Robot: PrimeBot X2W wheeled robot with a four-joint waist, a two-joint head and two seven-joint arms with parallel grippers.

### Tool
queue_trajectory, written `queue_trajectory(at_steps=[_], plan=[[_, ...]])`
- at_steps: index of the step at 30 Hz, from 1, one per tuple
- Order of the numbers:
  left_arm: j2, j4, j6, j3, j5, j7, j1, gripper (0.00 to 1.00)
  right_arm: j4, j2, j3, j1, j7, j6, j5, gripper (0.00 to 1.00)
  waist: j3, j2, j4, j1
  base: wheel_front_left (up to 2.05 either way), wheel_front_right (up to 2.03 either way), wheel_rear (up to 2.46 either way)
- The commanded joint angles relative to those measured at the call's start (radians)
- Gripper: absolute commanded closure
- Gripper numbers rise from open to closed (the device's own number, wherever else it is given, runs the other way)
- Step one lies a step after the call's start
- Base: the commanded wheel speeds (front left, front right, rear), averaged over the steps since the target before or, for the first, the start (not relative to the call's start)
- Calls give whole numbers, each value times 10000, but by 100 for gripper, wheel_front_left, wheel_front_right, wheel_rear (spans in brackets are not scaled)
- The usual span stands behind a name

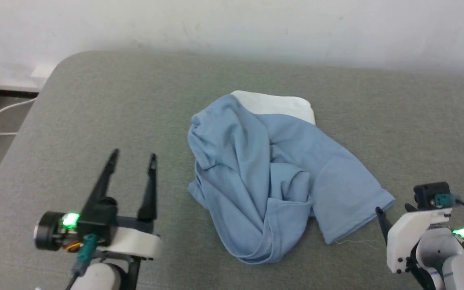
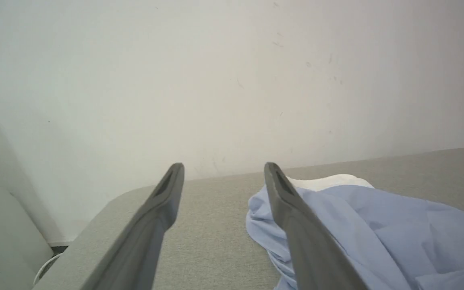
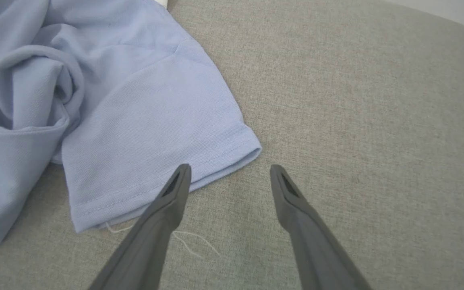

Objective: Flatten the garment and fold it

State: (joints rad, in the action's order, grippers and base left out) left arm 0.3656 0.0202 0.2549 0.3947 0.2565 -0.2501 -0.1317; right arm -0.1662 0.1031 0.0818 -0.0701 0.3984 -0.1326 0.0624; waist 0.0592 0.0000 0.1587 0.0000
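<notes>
Garment (image 1: 272, 173) bunched; left gripper (image 1: 133, 154), right gripper (image 3: 230, 168) spread wide, empty.
Sleeve hem (image 3: 163, 189) at right gripper's ten o'clock; pinching stacked layers could drag the heap.

Shirts: one light blue knit polo shirt (image 1: 280, 177), white-collared
Grippers: two, dark and long-fingered; left gripper (image 1: 133, 154) at the shirt's 8 o'clock, right gripper (image 3: 230, 168) at 4 o'clock
Surfaces: one grey woven surface (image 1: 135, 104)
Cables: one thin white cable (image 1: 2, 112), 9 o'clock
</notes>
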Motion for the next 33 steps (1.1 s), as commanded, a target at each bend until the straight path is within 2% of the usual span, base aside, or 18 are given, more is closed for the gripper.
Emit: queue_trajectory(at_steps=[1, 4, 6, 10, 14, 15, 16, 22, 28, 32, 33], plan=[[-30, 78, 160, -178, -22, -75, 194, 0, -116, 66, -43, -268, 160, 19, 36, 0, 132, 0, 435, 0, 0, 0, 0], [-293, 618, 516, -825, -224, -108, 394, 0, -700, 251, 93, -841, 732, 19, -34, 0, 260, 0, 764, 0, 0, 0, 0], [-501, 869, 560, -1107, -383, -111, 593, 0, -1175, 324, 312, -1153, 1019, 19, -164, 0, 332, 0, 994, 0, 0, 0, 0], [-911, 1086, 362, -1386, -646, -113, 905, 0, -2041, 401, 992, -1608, 1141, 19, -854, 0, 492, 0, 1433, 0, 0, 0, 0], [-1137, 1012, 99, -1672, -815, -114, 1109, 0, -2811, 182, 1189, -1810, 1088, 19, -1068, 0, 579, 0, 1640, 0, 0, 0, 0], [-1192, 998, 34, -1764, -836, -114, 1133, 0, -2954, 148, 1152, -1826, 1047, 19, -1070, 69, 588, 0, 1654, 0, 0, 0, 0], [-1245, 997, -26, -1846, -867, -115, 1161, 0, -3057, 129, 1145, -1841, 959, 19, -1068, 100, 588, 0, 1653, 0, 0, 0, 0], [-1403, 837, -431, -2231, -1030, -115, 1310, 0, -3157, 514, 1503, -1978, 293, 19, -1441, 100, 455, 0, 1214, 0, 0, 0, 0], [-1427, 756, -781, -2495, -1155, -115, 1259, 0, -2860, 1094, 2523, -2120, 42, 19, -1968, 100, 357, 0, 537, 0, 0, 0, 0], [-1371, 533, -1123, -2512, -1191, -116, 1047, 0, -2898, 1054, 2759, -2033, 47, 19, -2040, 100, 443, 0, 94, 0, 0, 0, 0], [-1334, 432, -1231, -2509, -1196, -116, 964, 0, -2905, 1015, 2698, -2014, -8, 19, -2092, 56, 490, 0, -34, 0, 0, 0, 0]])
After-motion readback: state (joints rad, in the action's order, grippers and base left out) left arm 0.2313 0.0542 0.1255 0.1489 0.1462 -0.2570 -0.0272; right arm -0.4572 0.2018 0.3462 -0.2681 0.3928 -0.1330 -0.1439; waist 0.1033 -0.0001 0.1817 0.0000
